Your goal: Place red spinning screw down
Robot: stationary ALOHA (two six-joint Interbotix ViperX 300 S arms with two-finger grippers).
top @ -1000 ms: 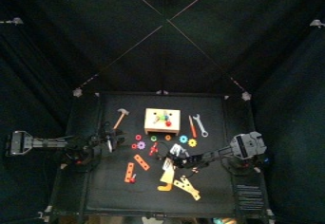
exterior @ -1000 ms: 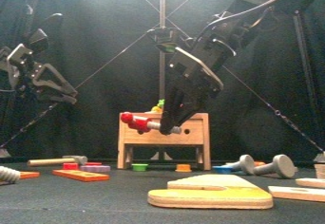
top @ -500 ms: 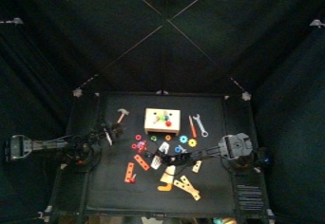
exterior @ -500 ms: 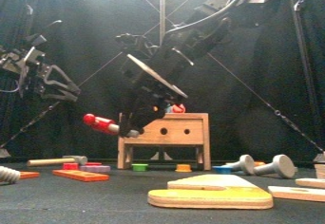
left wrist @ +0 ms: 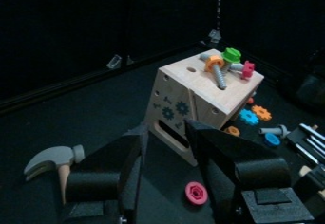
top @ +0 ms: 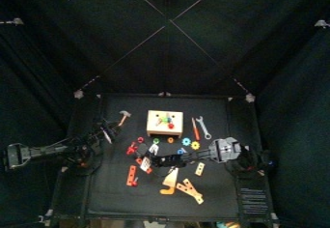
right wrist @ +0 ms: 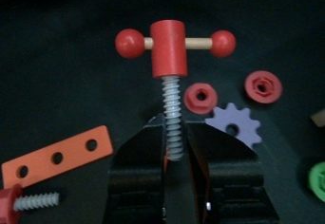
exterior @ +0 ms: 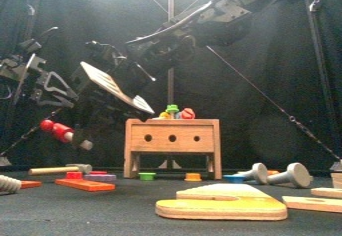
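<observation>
The red screw (right wrist: 169, 47) has a red T-handle and a grey threaded shaft. My right gripper (right wrist: 172, 144) is shut on the shaft, with the handle pointing away from the jaws. In the top view the right arm reaches across the middle, and its gripper (top: 146, 152) holds the screw (top: 133, 149) left of the wooden box (top: 164, 122). In the front view the screw (exterior: 56, 130) hangs above the table, left of the box (exterior: 171, 145). My left gripper (left wrist: 165, 138) is open and empty, near the table's left side (top: 96, 147), facing the box (left wrist: 203, 95).
Under the screw lie red nuts (right wrist: 200, 98), a pale gear (right wrist: 233, 123) and an orange perforated bar (right wrist: 57, 157). A hammer (exterior: 60, 168) lies back left. Wooden plates (exterior: 221, 205) lie at the front. A wrench (top: 202, 128) lies right of the box. Coloured bolts lie on the box top.
My right arm has swung the red screw from in front of the wooden box leftward, across the table's middle. The left arm has shifted slightly and stays open.
</observation>
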